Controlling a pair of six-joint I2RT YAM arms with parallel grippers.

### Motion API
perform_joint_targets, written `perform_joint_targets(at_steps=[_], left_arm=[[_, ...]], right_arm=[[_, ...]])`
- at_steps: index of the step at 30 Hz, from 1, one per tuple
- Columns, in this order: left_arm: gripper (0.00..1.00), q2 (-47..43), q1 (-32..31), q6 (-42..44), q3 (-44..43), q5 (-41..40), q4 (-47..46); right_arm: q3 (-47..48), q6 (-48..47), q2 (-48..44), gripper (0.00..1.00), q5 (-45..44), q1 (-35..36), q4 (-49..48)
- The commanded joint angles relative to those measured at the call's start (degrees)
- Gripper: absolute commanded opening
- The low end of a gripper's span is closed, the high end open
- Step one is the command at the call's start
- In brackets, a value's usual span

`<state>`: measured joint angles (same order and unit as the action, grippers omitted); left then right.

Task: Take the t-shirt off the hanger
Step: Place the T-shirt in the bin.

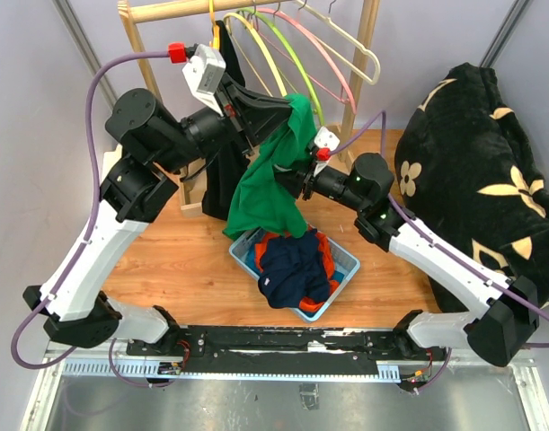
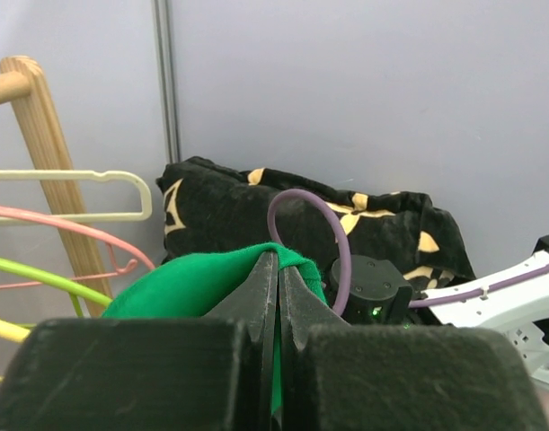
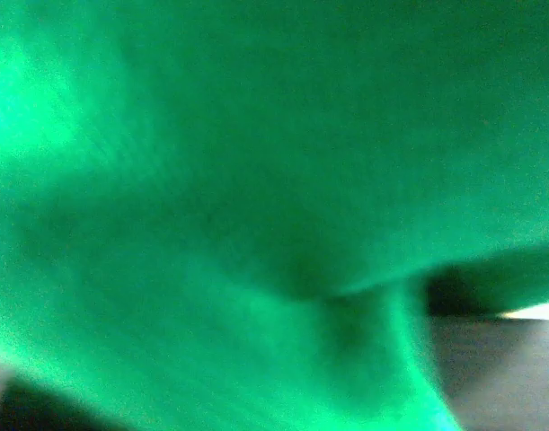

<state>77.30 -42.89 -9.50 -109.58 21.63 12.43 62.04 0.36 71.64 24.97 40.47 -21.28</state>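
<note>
While the left claw [image 1: 287, 112] is clenched on the top of the green t-shirt [image 1: 270, 193] (wrist view shows its fingers [image 2: 256, 301] pressed together with green cloth pinched at the tips), the shirt hangs off it in one limp bundle in front of the wooden rack [image 1: 166, 11]. Its lower end reaches down to the far rim of the blue basket [image 1: 346, 262]; can't tell if it touches. Right claw [image 1: 298, 177] is buried in the cloth about halfway down the shirt's right side. Its own camera is nothing but green blur, so can't tell if it's gripping or loose. Hangers [image 1: 335, 76] on the rail (yellow, lime, pink, cream) look bare and sit behind the shirt. The lime one passes close by the shirt's top edge, contact unclear. No hanger outline shows inside the cloth, so my read: shirt is off or nearly off, main pull done. Left to do, as I judge it: check nothing is hooked at the collar, carry it clear of the rack, let go, probably into the basket on top of the navy and orange clothes [image 1: 296, 269]. Risk: cloth snagging the lime hanger if pulled sideways. Black patterned blanket [image 1: 472, 162] at the right of the surface [image 1: 193, 260] is out of the way.
</note>
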Motion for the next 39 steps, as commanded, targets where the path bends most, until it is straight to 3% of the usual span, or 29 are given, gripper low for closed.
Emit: perform_joint_targets(at_steps=[1,3,9,16,20,23,27,31,39], left_arm=[[0.01,-4.73,-0.44,-0.28,2.81,-1.89,-4.25],[0.01,-6.47,-0.39,0.23,4.56,-3.83,-4.52],[0.01,-14.12,-0.44,2.49,13.68,-14.9,-4.74],[0.02,-20.65,-0.44,2.11,26.98,-23.51,-3.39],[0.17,-23.31,-0.44,0.31,34.6,-27.39,-2.52],[0.54,-25.11,-0.44,-0.87,39.36,-28.63,-2.15],[0.76,-27.92,-0.44,-1.55,43.82,-30.18,-0.41],[0.82,-31.3,-0.44,-1.99,47.49,-32.4,0.97],[0.82,-35.56,-0.44,-3.1,49.28,-38.04,2.74]], right_arm=[[0.58,0.87,-1.77,0.17,-4.6,-0.4,-4.43],[-0.38,0.6,-4.21,0.01,-7.89,-0.45,-3.85],[0.62,-2.74,-12.27,0.01,-16.98,-0.5,3.14],[8.55,-5.81,-16.86,0.01,-24.72,-0.49,8.06],[13.84,-5.86,-17.03,0.01,-24.75,-0.55,10.28],[16.41,-4.9,-17.38,0.01,-24.24,-0.55,11.26],[19.97,-3.46,-17.45,0.01,-23.5,-0.49,15.04],[20.94,-1.8,-17.66,0.01,-23.25,-0.49,17.29],[19.16,6.83,-17.66,0.01,-15.2,-0.49,17.59]])
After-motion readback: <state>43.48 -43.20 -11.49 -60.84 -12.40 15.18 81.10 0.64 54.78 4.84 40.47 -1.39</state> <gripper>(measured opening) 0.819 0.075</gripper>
